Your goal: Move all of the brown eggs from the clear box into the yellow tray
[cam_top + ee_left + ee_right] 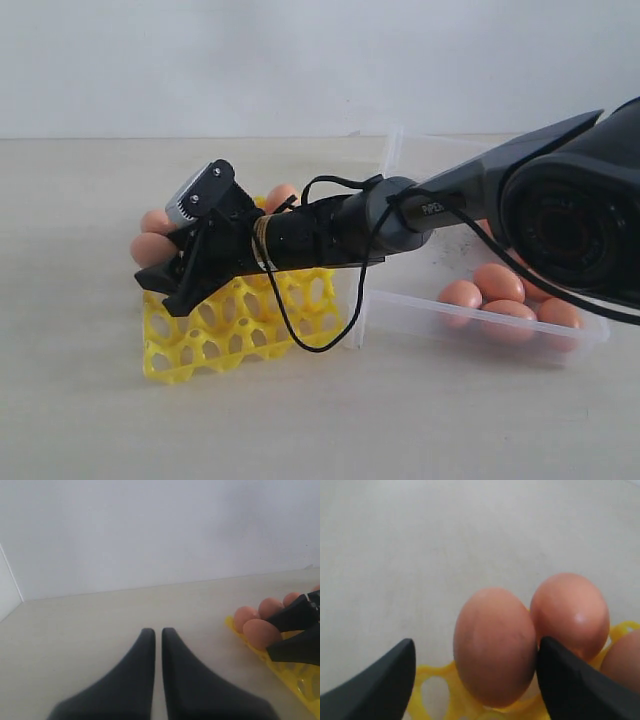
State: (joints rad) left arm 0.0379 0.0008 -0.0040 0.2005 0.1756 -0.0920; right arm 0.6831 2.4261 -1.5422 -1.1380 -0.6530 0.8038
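Observation:
The yellow tray [230, 335] lies left of centre, with brown eggs [157, 220] in its far cups. My right gripper [158, 290] reaches across over the tray's left corner. It is open around one brown egg [495, 650] that sits in a cup at the tray's left edge. One finger touches that egg and the other stands apart from it. A second egg [570, 612] sits right beside it. The clear box [480, 325] on the right holds several more eggs [498, 283]. My left gripper [158, 632] is shut and empty over bare table, left of the tray [295, 680].
The beige table [90, 420] spreads round the tray and box, with a white wall behind. The right arm [340, 235] and its black cable [290, 330] hang over the tray's right half. The clear box's far side stands upright behind the arm.

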